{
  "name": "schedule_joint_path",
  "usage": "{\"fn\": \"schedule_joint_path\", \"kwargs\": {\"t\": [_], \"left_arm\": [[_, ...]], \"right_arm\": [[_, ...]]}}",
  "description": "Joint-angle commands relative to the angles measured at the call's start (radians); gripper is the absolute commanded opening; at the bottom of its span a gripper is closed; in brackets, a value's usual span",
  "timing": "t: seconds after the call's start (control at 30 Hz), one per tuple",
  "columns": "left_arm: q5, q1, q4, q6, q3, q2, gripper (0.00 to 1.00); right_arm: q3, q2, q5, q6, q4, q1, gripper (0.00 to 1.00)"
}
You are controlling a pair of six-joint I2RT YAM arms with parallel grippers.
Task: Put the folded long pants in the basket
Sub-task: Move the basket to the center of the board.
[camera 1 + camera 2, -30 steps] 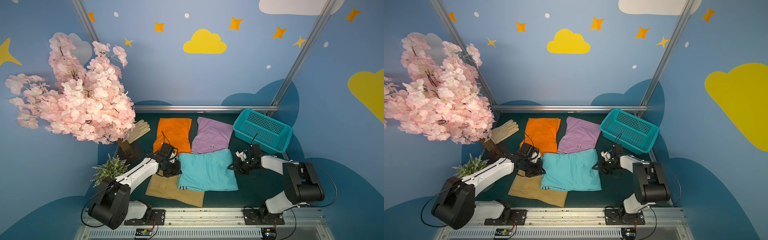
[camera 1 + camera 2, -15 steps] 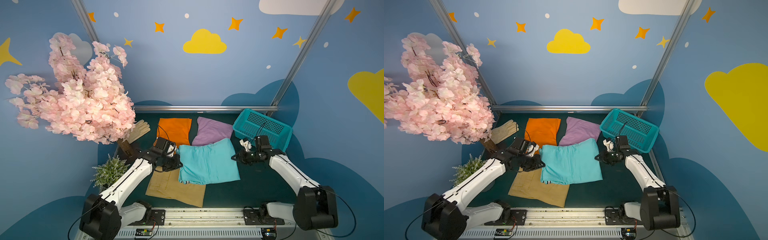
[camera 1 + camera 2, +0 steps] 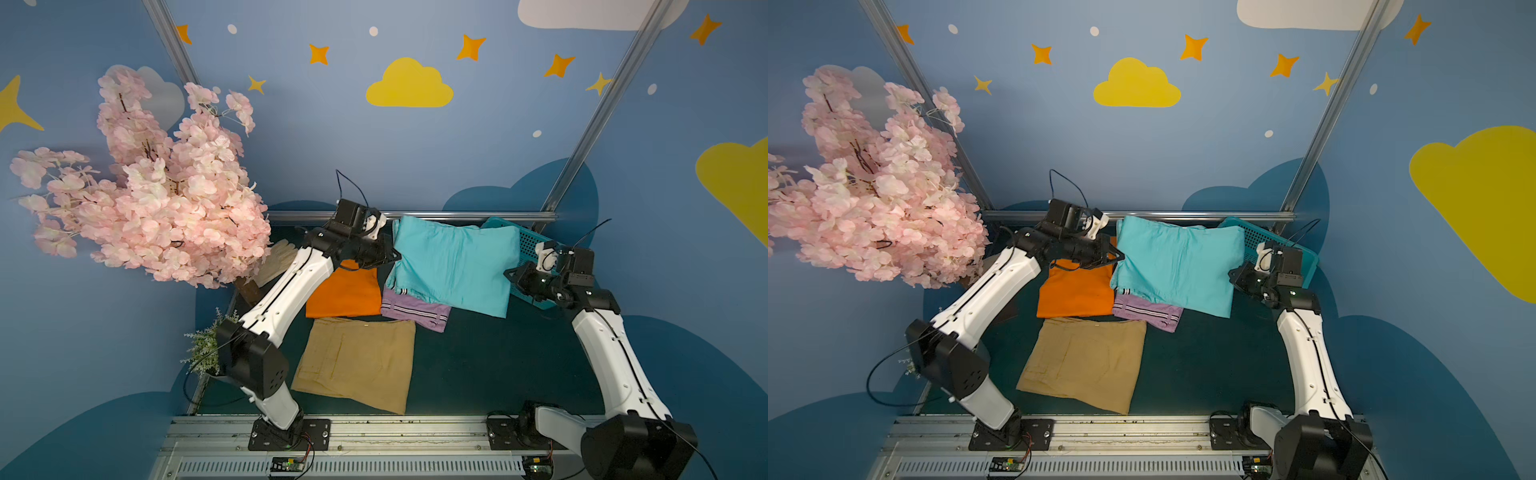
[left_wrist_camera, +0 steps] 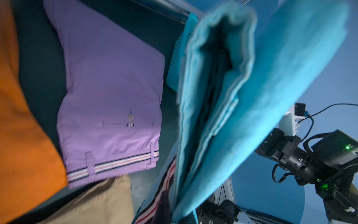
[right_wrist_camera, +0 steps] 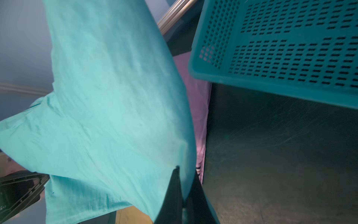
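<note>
**Item 1, turquoise pants** point(image 3: 453, 266): held in the air, stretched betw. both arms. Long axis runs straight toward the basket point(image 3: 535, 245). The basket-side edge overlaps the basket's near rim in both top views. The rest hangs short of the basket, above the lilac pants point(image 3: 415, 312).

**Item 2, right gripper** point(image 3: 508, 275): fingers pinched shut on the pants' basket-side edge. Nearer arm, just beside the basket wall.

**Item 3, left gripper** point(image 3: 391, 255): clamped on the edge farthest from the basket.

**Item 4, basket:** the floor we see in the right wrist view is bare; the rest is hidden.

**Items 5–7, lilac pants, orange pants** point(image 3: 345, 293)**, khaki pants** point(image 3: 357, 361): flat on the mat point(image 3: 478, 365), all outside the basket. Khaki lies farthest from it.

**Next move, as we judge it:** carry the turquoise pants basket-ward along their long axis, then lower.
</note>
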Motion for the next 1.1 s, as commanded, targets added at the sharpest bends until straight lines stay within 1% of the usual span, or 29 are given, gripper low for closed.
{"fn": "schedule_joint_path", "kwargs": {"t": [0.0,0.07,0.13,0.17,0.2,0.23,0.3,0.37,0.4,0.5,0.57,0.63,0.77,0.87,0.93,1.0,1.07], "left_arm": [[0.046,-0.01,-0.035,0.026,0.331,0.246,0.02],[0.054,-0.024,-0.103,0.04,0.656,0.463,0.02],[0.064,-0.031,-0.12,0.011,0.973,0.663,0.02],[0.086,-0.029,-0.08,-0.028,1.094,0.754,0.02],[0.113,-0.027,-0.014,-0.063,1.142,0.808,0.02],[0.127,-0.028,0.091,-0.105,1.137,0.837,0.02],[0.111,-0.033,0.262,-0.148,1.04,0.841,0.02],[0.07,-0.05,0.417,-0.146,0.914,0.818,0.02],[0.044,-0.058,0.458,-0.139,0.886,0.817,0.02],[0.001,-0.092,0.573,-0.122,0.894,0.87,0.02],[-0.018,-0.113,0.611,-0.113,0.94,0.919,0.02],[-0.044,-0.129,0.621,-0.096,0.98,0.957,0.02],[-0.094,-0.134,0.699,-0.111,0.947,0.967,0.02],[-0.112,-0.135,0.749,-0.125,0.945,0.988,0.02],[-0.093,-0.137,0.758,-0.129,0.948,0.998,0.02],[-0.083,-0.143,0.733,-0.106,0.947,0.997,0.02],[-0.086,-0.149,0.698,-0.076,0.947,0.995,0.02]], "right_arm": [[0.045,0.051,0.133,0.081,0.062,-0.054,0.0],[0.056,0.069,0.174,0.102,0.095,-0.087,0.0],[0.051,0.078,0.206,0.127,0.141,-0.117,0.0],[0.045,0.081,0.218,0.135,0.17,-0.133,0.0],[0.039,0.083,0.228,0.134,0.193,-0.147,0.0],[0.037,0.085,0.238,0.138,0.212,-0.166,0.0],[0.039,0.092,0.24,0.158,0.229,-0.21,0.0],[0.04,0.104,0.244,0.185,0.243,-0.248,0.0],[0.04,0.111,0.241,0.194,0.252,-0.262,0.0],[0.032,0.134,0.207,0.167,0.335,-0.284,0.0],[0.021,0.155,0.193,0.137,0.418,-0.283,0.0],[0.025,0.184,0.202,0.119,0.459,-0.283,0.0],[0.071,0.278,0.204,0.098,0.461,-0.291,0.0],[0.151,0.387,0.154,0.065,0.365,-0.301,0.0],[0.182,0.453,0.142,0.078,0.301,-0.303,0.0],[0.197,0.508,0.114,0.083,0.255,-0.298,0.0],[0.231,0.564,0.092,0.059,0.166,-0.282,0.0]]}}
